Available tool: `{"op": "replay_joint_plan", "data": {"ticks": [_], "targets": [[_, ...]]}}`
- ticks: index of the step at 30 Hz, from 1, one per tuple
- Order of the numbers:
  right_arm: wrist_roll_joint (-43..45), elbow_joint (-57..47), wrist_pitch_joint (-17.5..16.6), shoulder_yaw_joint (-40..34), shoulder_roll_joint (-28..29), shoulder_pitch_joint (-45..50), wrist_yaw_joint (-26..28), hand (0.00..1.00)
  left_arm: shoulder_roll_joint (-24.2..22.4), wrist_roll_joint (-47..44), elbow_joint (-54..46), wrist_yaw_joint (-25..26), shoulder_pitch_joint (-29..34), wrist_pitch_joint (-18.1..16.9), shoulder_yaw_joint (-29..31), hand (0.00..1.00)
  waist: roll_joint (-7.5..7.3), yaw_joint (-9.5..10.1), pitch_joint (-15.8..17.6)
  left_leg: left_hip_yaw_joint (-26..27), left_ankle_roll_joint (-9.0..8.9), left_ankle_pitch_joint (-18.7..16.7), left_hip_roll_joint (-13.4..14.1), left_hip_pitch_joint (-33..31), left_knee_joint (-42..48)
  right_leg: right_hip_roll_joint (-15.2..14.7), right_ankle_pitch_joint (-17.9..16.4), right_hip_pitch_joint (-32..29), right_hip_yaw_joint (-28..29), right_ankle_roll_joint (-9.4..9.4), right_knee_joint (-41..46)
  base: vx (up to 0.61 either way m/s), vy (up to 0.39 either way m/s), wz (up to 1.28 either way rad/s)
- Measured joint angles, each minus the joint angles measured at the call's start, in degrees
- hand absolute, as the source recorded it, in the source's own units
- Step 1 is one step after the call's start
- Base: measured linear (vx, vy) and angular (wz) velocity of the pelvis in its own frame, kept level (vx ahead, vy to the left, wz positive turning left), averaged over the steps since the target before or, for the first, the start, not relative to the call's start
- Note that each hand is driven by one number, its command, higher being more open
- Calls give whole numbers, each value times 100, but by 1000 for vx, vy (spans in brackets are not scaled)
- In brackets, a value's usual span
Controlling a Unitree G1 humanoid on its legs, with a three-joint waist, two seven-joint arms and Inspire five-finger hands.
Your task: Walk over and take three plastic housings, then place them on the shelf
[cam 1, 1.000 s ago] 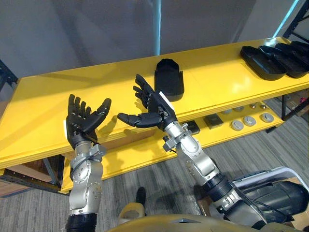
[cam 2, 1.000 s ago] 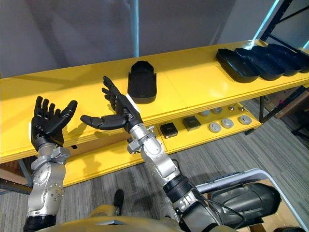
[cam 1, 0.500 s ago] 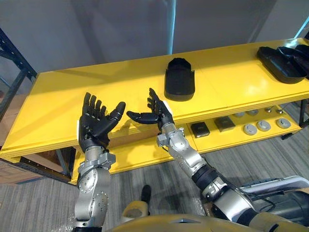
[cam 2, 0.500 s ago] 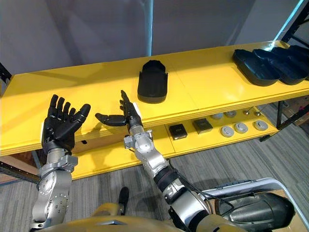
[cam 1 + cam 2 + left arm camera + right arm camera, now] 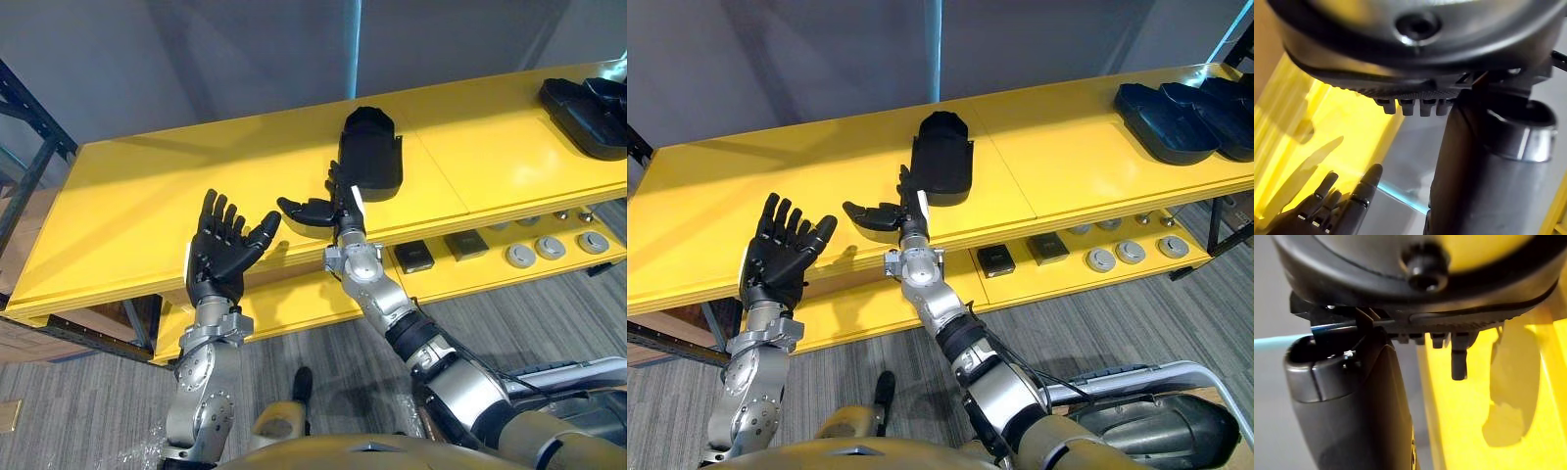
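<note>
Black plastic housing (image 5: 370, 157) lay alone on yellow shelf (image 5: 147, 196), just beyond right robot hand (image 5: 331, 208); stacked black housings (image 5: 588, 103) far right. Left robot hand (image 5: 223, 253) nearer, left. Both spread open, empty. Judged best: extend right arm, straddle housing's sides, close evenly before lifting.

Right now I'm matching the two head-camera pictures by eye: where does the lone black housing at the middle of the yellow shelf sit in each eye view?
Left eye view: the lone black housing lies in the upper part, right of centre, on the yellow shelf.
Right eye view: the housing lies in the upper part, at the centre.
Shared landmark: the open right hand, raised by the housing's near left corner.
</note>
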Motion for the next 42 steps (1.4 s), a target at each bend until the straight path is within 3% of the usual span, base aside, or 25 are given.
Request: {"op": "replay_joint_plan", "data": {"ticks": [23,42], "targets": [[-279,-30,-9,-54,277,144,-393,100,15,3,380,82,-13,-4,-424,100,44,-154,85,187,12,-20,-3,79,-9,-72,-51,-104,203,15,156,-9,-10,-3],[-464,-210,-36,-174,275,357,-527,100,23,4,387,122,-14,-4,-436,100,43,-261,83,195,16,-17,-10,91,-9,-80,-40,-92,211,28,155,0,0,0]]}}
